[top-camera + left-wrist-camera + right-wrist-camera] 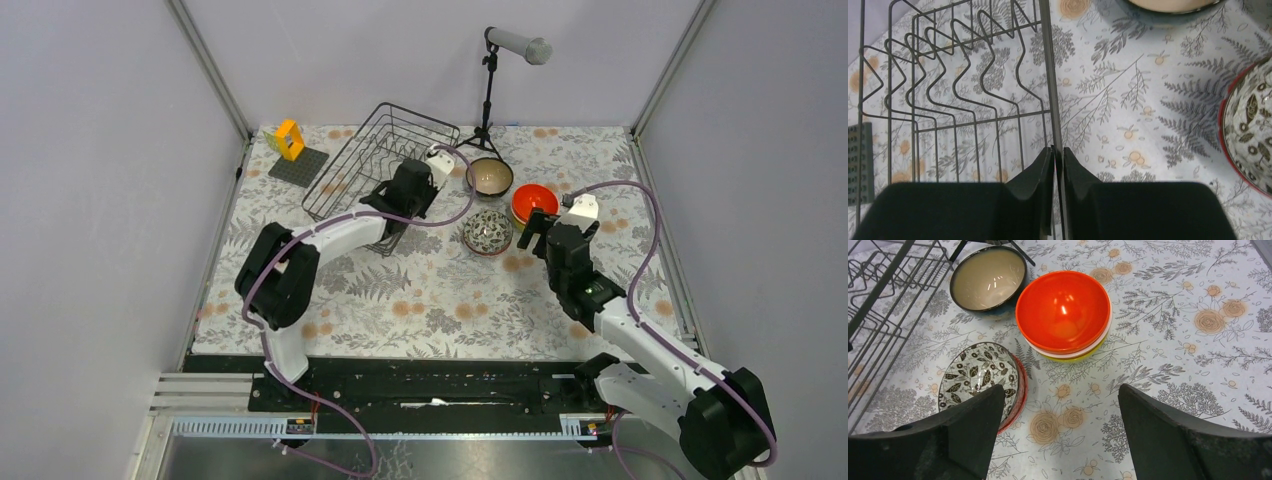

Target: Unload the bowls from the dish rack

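The dish rack (385,150) stands at the back left; in the left wrist view no bowl shows among the tines of the dish rack (948,75). My left gripper (402,192) (1058,149) is shut on the rack's right rim wire. Right of the rack, on the cloth, are a teal bowl (490,177) (988,279), an orange bowl (534,203) (1063,310) stacked on a pale and a yellow-green one, and a patterned bowl (487,232) (979,376) nested in a red-rimmed one. My right gripper (546,226) (1059,390) is open over bare cloth beside the patterned bowl, holding nothing.
A yellow-orange block (290,139) stands on a flat dark square plate (300,167) left of the rack. A tripod stand (487,100) with a grey cylinder is at the back, close behind the teal bowl. Enclosure walls and posts bound the floral cloth.
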Controlling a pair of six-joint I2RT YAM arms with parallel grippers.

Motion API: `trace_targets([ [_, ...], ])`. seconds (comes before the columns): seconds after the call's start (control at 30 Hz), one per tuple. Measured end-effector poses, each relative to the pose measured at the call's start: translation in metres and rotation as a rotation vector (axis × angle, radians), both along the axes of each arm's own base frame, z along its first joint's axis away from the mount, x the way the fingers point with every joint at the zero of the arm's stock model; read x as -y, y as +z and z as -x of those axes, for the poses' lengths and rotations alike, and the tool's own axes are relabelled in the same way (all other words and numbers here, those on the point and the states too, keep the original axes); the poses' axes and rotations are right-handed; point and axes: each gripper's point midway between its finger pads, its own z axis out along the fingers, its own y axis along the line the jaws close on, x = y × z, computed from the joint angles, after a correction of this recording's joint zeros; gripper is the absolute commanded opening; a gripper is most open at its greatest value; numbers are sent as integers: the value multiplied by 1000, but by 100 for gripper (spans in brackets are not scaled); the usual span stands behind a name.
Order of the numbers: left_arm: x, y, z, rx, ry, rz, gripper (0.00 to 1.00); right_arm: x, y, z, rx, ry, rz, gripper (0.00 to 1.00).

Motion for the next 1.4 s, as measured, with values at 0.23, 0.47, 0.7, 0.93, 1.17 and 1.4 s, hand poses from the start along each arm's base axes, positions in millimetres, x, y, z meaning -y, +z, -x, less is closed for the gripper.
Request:
trace_targets([
  [0.23, 9, -2, -11, 13, -28, -22, 62, 2, -9, 2, 5, 23, 42, 100],
  [0.47, 21, 27, 9, 33, -50, 42, 74, -17, -6, 4, 7, 126, -5, 100],
  [0.7, 9, 91, 58, 120, -30, 193, 79, -6, -17, 3, -15, 107, -57, 100],
  [0.93, -59, 103, 91, 200, 181, 294, 86, 47, -28, 4, -19, -58, -139, 100],
  [1.17, -147, 68, 93, 240, 484, 321, 87, 76, -34, 6, 90, -132, -84, 100],
  [1.4, -201, 43, 104, 339, 664, 307, 92, 85, -53, 8, 148, -94, 68, 100],
])
